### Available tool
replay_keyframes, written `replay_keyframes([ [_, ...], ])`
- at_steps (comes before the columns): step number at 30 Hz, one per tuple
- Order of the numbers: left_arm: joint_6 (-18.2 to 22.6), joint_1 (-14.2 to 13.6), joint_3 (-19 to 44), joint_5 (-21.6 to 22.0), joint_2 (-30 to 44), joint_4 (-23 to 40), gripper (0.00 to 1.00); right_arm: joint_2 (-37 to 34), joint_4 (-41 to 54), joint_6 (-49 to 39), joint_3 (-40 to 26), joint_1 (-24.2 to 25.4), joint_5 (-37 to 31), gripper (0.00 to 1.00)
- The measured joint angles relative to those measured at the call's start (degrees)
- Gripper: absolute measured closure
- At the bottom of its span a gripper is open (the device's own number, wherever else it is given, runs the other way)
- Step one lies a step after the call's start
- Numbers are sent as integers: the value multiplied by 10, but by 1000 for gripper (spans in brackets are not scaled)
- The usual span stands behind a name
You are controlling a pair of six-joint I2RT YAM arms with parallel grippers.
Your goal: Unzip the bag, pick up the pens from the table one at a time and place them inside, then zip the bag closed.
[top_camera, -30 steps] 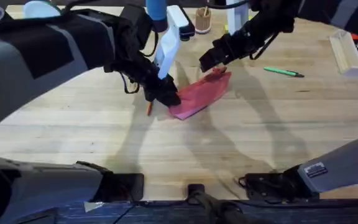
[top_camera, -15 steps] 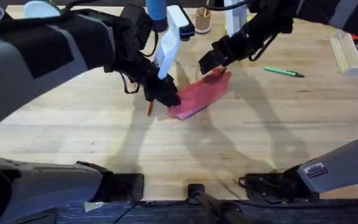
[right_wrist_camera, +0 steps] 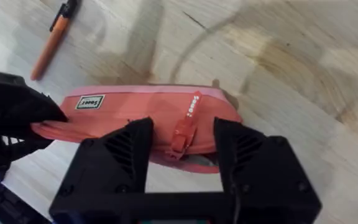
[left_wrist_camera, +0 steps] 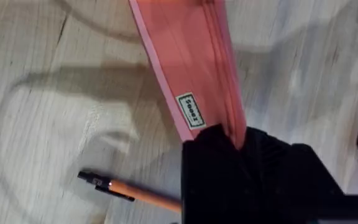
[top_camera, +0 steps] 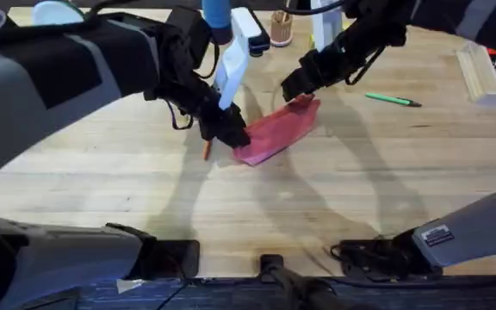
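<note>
A soft pink-red fabric pencil pouch, the bag (top_camera: pixel 275 131), is seen held above the large light wooden table (top_camera: pixel 334 198), a little past the middle of it, tilted so that one end points toward the far right. The left gripper (top_camera: pixel 231 133) is placed at the near-left end of the bag, and in the left wrist view its black fingers (left_wrist_camera: pixel 229 168) are closed together on that end of the bag (left_wrist_camera: pixel 188 56), just beside the small white label. The right gripper (top_camera: pixel 298 86) is held at the far-right end of the bag. In the right wrist view its two black fingers (right_wrist_camera: pixel 126 146) are spread apart, and the red zipper pull with its small tab (right_wrist_camera: pixel 184 127) is seen between them; whether the pull is touched by the fingers cannot be told. The zipper along the top edge appears a little open beside the pull.

A slim orange pen with a black cap (top_camera: pixel 206 151) is lying on the table just beside the left gripper, on its near side. A slim bright green pen (top_camera: pixel 392 100) is lying well apart, to the right of the bag. A white box (top_camera: pixel 487 73) is placed at the right edge of the table.
</note>
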State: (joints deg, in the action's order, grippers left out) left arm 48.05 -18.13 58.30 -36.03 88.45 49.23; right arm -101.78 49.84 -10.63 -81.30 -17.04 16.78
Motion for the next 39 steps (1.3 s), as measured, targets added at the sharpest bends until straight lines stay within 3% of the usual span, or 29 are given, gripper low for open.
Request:
replay_keyframes([
  [2,0,0,0,0,0,0,958,0,0,-1,0,0,0,469],
  [6,0,0,0,0,0,0,958,0,5,-1,0,-1,0,703],
  [12,0,0,0,0,0,0,957,0,6,-1,0,-1,0,958],
  [35,0,0,0,0,0,0,957,0,13,-1,-14,-1,0,970],
  [39,0,0,0,0,0,0,957,0,20,-1,-16,-30,0,970],
])
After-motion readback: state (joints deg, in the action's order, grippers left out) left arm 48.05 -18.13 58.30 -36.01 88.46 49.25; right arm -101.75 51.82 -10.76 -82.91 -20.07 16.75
